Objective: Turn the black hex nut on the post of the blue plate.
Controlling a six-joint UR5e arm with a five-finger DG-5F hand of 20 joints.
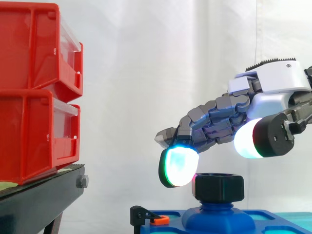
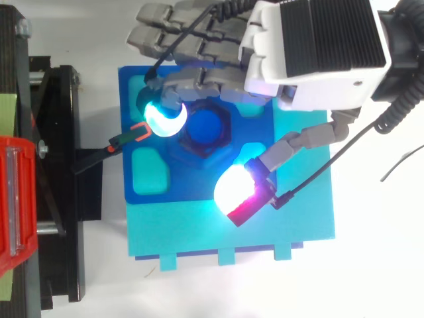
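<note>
The hand [image 1: 273, 83] hovers over the black hex nut [image 1: 218, 187] on the post [image 2: 204, 126] of the blue plate [image 2: 172, 189], its fingers [image 1: 178, 168] released and gripping nothing; grasping and turning remain.

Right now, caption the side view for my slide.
Hand poised over the black hex nut on the blue plate, one glowing fingertip beside the nut, red bins at left.

Far corner of the blue plate [image 2: 192, 189] under the robot hand [image 2: 311, 53]; its base below the side view's bottom edge.
</note>
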